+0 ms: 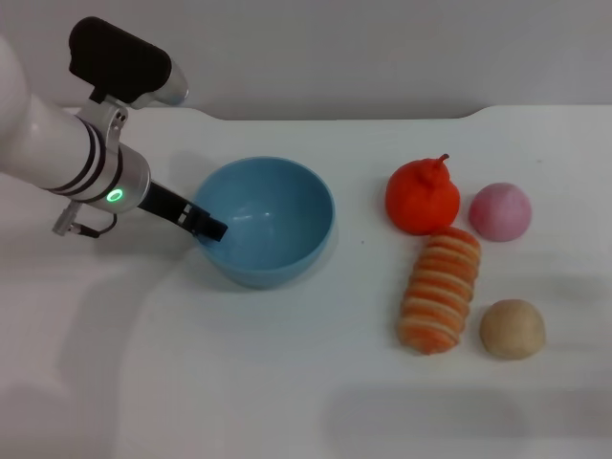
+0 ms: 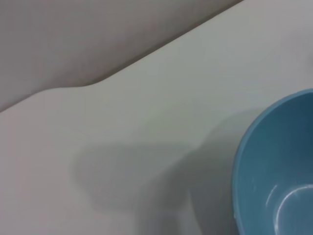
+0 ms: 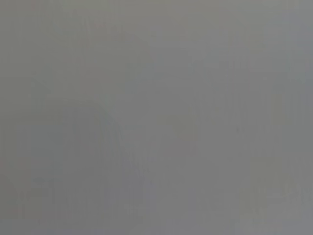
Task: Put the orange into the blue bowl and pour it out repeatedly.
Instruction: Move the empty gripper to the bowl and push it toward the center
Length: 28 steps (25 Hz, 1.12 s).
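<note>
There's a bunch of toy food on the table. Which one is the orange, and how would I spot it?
Start at the blue bowl on the white table, where the left end effector sits at its rim. On the robot's right is a cluster of four toys; the orange is the nearest to the bowl, beside the pink ball and above the striped bread roll. Only it is bright red-orange with a small stem.
</note>
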Each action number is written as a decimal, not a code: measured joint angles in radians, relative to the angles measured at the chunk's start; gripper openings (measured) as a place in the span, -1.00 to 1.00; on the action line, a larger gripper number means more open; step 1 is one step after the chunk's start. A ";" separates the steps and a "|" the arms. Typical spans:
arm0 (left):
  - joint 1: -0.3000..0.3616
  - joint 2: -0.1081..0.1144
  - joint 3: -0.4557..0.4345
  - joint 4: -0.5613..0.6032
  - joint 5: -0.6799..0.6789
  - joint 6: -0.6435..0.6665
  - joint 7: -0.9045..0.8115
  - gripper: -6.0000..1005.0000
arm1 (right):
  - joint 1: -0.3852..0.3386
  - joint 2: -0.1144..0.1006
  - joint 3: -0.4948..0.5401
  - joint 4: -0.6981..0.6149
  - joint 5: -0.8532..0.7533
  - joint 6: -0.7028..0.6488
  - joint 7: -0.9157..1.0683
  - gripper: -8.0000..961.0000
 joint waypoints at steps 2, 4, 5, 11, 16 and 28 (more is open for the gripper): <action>-0.001 -0.001 0.000 0.000 -0.003 -0.004 0.000 0.56 | -0.001 0.000 0.001 0.000 0.000 0.000 0.000 0.60; -0.001 -0.002 0.004 -0.001 -0.015 -0.007 0.000 0.56 | -0.001 0.000 0.001 0.000 -0.001 0.000 0.000 0.60; -0.001 -0.003 0.007 -0.002 -0.018 -0.007 0.000 0.56 | -0.001 0.000 0.001 0.000 -0.001 0.000 0.000 0.60; -0.002 -0.004 0.062 0.007 -0.028 -0.017 0.000 0.55 | 0.000 0.000 0.001 0.000 0.003 0.008 0.000 0.60; -0.007 -0.003 0.073 0.011 -0.028 -0.024 0.000 0.11 | 0.000 0.000 0.001 0.000 0.003 0.008 0.000 0.60; -0.008 -0.004 0.119 0.026 -0.030 -0.033 0.012 -0.77 | 0.000 0.000 0.001 0.000 0.006 0.011 0.007 0.60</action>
